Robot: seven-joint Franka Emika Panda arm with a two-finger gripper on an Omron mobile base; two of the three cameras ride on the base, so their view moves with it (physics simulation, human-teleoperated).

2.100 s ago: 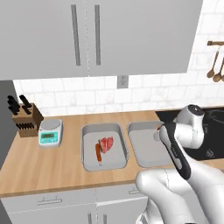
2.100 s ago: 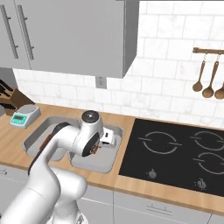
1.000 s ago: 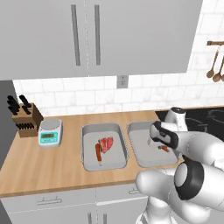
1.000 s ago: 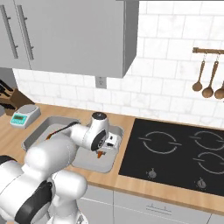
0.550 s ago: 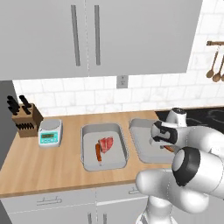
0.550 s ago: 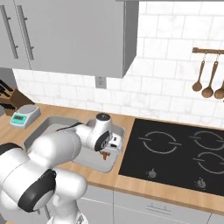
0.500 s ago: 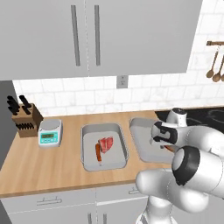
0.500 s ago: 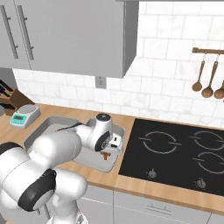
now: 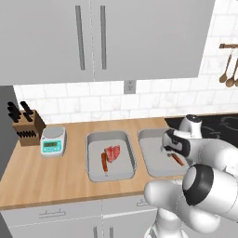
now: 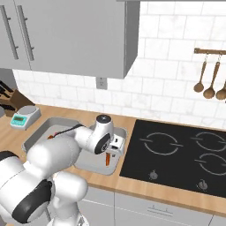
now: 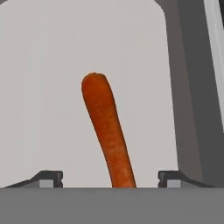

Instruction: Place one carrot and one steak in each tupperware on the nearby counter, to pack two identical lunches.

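Left base view: on a long light-brown wooden counter (image 9: 69, 172), two shallow grey rectangular tupperware trays sit side by side. The left tray (image 9: 110, 155) holds a slim orange carrot (image 9: 104, 163) just beside a red raw steak (image 9: 112, 153). The right tray (image 9: 158, 153) holds a second orange carrot (image 9: 177, 159), lying on its floor under the white robot arm's hand. A teal-and-white kitchen scale (image 9: 52, 141) and a wooden knife block (image 9: 28, 128) stand left of the trays; a dark stovetop (image 9: 218, 125) lies to the right.

Right base view: the two-finger gripper (image 10: 110, 155) hangs low over the right tray (image 10: 95, 167), next to the stovetop (image 10: 176, 152). The second carrot (image 10: 108, 159) shows just beneath the hand.

Hand view: the second carrot (image 11: 106, 133) rests on the tray's pale floor (image 11: 48, 87), between the two dark fingertips (image 11: 47, 176), which stand well apart on either side and do not touch it. The claw is released, grasping nothing.
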